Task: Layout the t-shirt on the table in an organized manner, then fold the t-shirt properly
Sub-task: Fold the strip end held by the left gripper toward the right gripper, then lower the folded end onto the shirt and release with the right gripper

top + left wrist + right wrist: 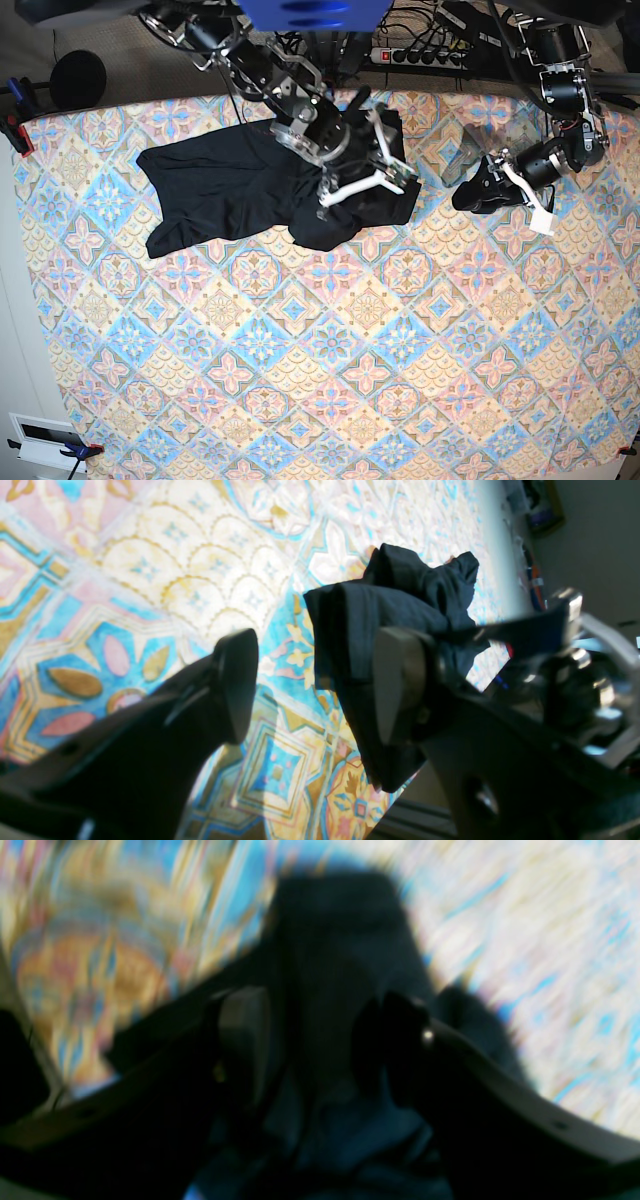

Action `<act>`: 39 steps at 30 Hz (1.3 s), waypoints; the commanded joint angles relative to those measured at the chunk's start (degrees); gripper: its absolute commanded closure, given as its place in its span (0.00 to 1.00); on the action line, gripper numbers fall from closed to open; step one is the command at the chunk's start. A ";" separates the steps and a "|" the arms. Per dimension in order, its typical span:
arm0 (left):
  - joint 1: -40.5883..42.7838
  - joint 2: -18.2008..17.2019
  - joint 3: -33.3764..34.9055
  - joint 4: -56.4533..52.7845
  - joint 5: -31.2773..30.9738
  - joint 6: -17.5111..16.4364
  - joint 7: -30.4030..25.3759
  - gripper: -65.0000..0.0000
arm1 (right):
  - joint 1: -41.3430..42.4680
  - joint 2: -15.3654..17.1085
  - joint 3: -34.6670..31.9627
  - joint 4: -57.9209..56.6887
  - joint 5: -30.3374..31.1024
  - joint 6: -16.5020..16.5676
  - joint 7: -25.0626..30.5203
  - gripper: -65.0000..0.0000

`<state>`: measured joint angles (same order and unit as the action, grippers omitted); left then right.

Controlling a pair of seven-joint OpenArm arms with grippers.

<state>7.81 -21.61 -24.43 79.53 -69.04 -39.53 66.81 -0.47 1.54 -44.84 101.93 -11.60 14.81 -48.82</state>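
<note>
Above the table (300,380), both claws open, only the right one over the t-shirt (230,190); no writing readable.

No text, label, brand, number or sign can be read anywhere in these three views; nothing is legible.

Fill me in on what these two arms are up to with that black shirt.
They are spreading the t-shirt out on the table. The shirt lies crumpled near the far edge, not yet flat. The right gripper is over its bunched end, fabric between its jaws. The left gripper is clear of the shirt, jaws apart.
</note>
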 commanded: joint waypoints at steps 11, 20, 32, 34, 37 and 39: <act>-0.74 -1.03 -0.41 0.69 -1.43 -0.47 -1.09 0.47 | 3.06 -1.15 0.14 1.06 0.30 -0.17 1.30 0.38; -0.91 -1.03 -0.41 0.61 -1.34 -0.47 -1.09 0.47 | 4.12 -1.15 -0.13 -5.27 0.30 -0.17 1.48 0.38; -0.74 -1.03 -0.41 0.61 -1.34 -0.47 -1.09 0.48 | 4.12 -1.15 -0.30 -10.90 0.30 -0.17 4.82 0.55; -0.74 -1.03 -0.41 0.61 -1.34 -0.47 -1.09 0.48 | 4.12 -1.15 0.14 -10.72 0.30 -0.17 4.99 0.69; -0.74 -1.03 -0.41 0.61 -1.34 -0.47 -1.09 0.48 | 3.94 -1.15 0.93 -10.37 0.30 -0.17 5.17 0.80; -0.74 -1.03 -0.41 0.61 -1.34 -0.47 -1.09 0.48 | 3.77 -1.15 3.39 -9.75 0.30 -0.17 5.34 0.80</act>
<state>7.64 -21.76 -24.43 79.42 -68.99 -39.48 66.81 2.33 0.60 -41.89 90.91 -10.46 15.29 -43.79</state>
